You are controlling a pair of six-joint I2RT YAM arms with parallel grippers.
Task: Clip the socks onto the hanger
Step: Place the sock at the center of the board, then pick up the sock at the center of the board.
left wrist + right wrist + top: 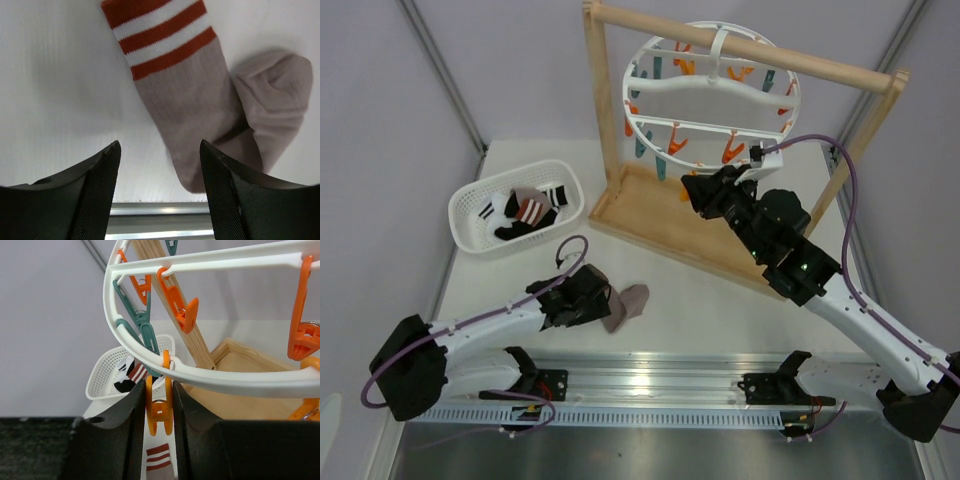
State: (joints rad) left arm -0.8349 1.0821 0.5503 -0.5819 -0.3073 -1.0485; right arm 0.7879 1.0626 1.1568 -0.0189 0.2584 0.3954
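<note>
One taupe sock (628, 304) with red and white stripes lies flat on the table, and fills the left wrist view (195, 100). My left gripper (588, 297) hovers just over its left edge, open (160, 145), with the sock's lower edge between the fingers. The second taupe sock (530, 208) lies in the basket. The white ring hanger (705, 88) hangs from the wooden rack. My right gripper (692, 188) is at its lower rim (200, 375), shut (159, 382) on a dangling orange clip (160, 412), squeezing it from both sides.
The white mesh basket (470, 232) at the back left also holds black socks (515, 230). The wooden frame rack (650, 215) stands behind centre with its tray base under the hanger. Other orange and teal clips (182, 307) hang along the ring.
</note>
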